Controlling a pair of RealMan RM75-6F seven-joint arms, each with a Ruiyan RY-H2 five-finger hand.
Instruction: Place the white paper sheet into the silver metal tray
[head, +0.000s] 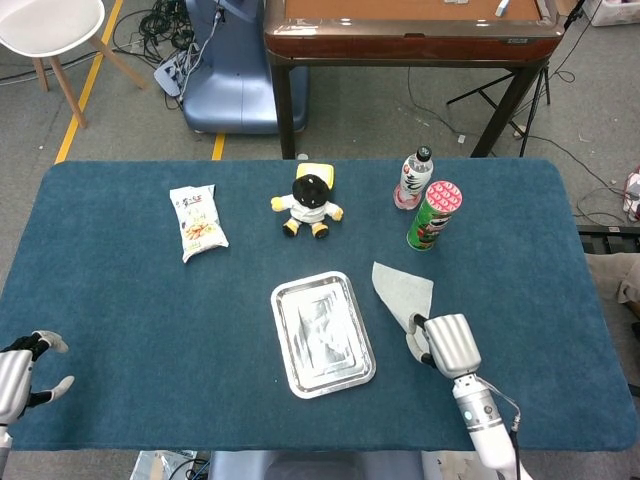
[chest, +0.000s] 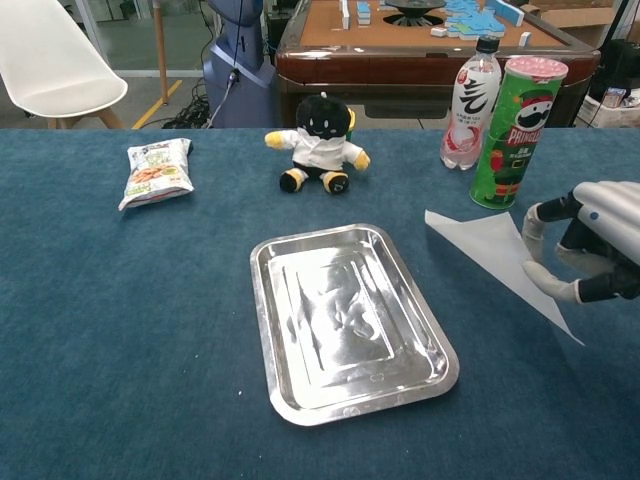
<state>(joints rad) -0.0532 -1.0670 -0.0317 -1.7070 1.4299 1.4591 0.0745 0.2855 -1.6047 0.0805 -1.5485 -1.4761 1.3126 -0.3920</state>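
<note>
The sheet is pinched and lifted by the right hand at the tray's 3 o'clock; placing is not yet done.

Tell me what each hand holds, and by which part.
The right hand pinches the paper sheet by its near right edge, lifting that side off the table. The left hand holds nothing.

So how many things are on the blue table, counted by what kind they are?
Snacks: 2, snack bag and green chip can
Drinks: 1, bottle
Toys: 1, plush doll
Trays: 1, silver metal tray
Paper: 1, white paper sheet
Total: 6
</note>
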